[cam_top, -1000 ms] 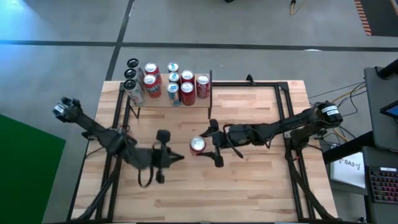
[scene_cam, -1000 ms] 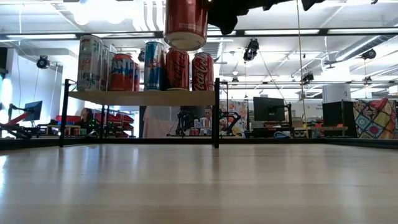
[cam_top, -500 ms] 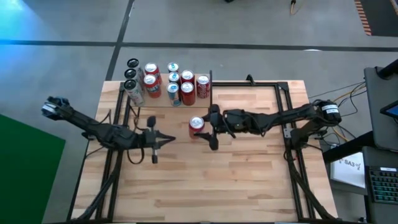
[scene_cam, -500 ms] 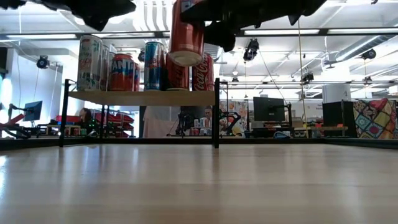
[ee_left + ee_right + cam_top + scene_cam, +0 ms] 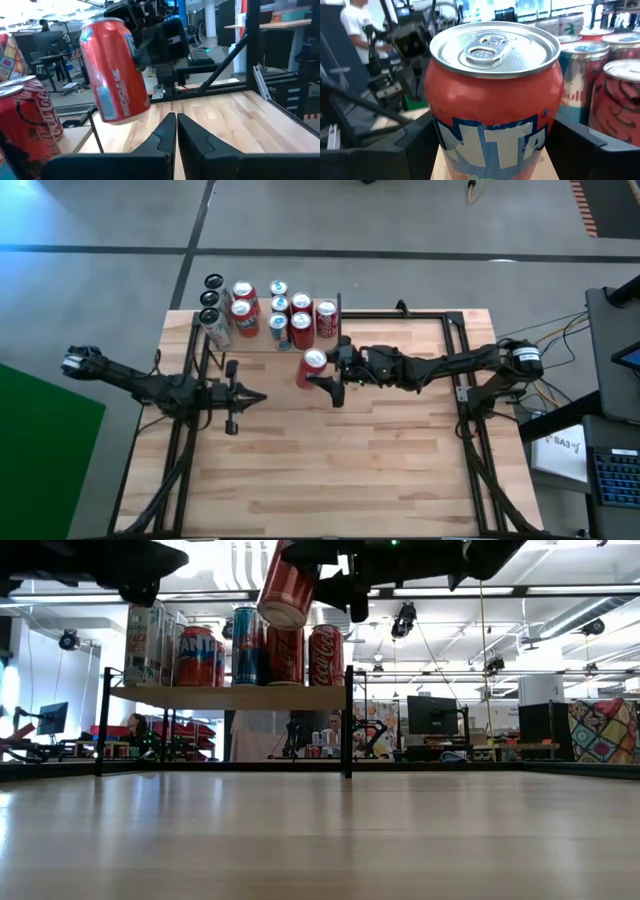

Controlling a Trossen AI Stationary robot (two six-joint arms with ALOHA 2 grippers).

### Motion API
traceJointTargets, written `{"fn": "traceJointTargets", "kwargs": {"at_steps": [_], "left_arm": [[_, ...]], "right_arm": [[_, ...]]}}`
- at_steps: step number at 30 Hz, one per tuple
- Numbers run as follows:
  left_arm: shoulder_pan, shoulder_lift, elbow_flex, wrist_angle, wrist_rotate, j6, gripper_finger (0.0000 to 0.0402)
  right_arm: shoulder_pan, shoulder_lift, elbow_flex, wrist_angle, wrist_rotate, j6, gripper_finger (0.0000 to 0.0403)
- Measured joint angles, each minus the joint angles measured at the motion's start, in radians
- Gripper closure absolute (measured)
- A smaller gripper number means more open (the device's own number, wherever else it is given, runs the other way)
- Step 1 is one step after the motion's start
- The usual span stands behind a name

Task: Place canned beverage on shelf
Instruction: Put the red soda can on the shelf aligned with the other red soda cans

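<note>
Over the last second we have watched the right gripper (image 5: 327, 379) carry the red can (image 5: 311, 366) from the middle of the table toward the far side, so that it now hangs in the air just short of the shelf (image 5: 262, 344), by its right end. In the low view the can (image 5: 287, 582) has gone from upright to tilted, its base swung toward the shelf (image 5: 228, 696) and level with the tops of the cans already standing there. The right jaws are spread wide and grasping the can by its sides. Meanwhile the left arm has drawn back to the left side of the table, and its gripper (image 5: 248, 397) waits there with the jaws clenched on nothing.

We judge that the carry is nearly over: the can is at shelf height but not yet above the board, and it will need to come upright before it is set down.

Some things we cannot make out. In the high view the standing cans (image 5: 278, 315) cover most of the board, but we can see that some free room is left at its near right corner. In the low view the upper part of the can is cut off, along with most of both arms. The right wrist view is filled by the can (image 5: 494, 100), which hides that gripper's fingertips
</note>
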Motion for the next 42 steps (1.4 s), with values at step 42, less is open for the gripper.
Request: {"fn": "traceJointTargets", "kwargs": {"at_steps": [42], "left_arm": [[0.479, -0.43, -0.066, -0.295, 0.478, -0.069, 0.0402]], "right_arm": [[-0.077, 0.357, 0.541, -0.278, -0.034, 0.016, 0.0112]]}}
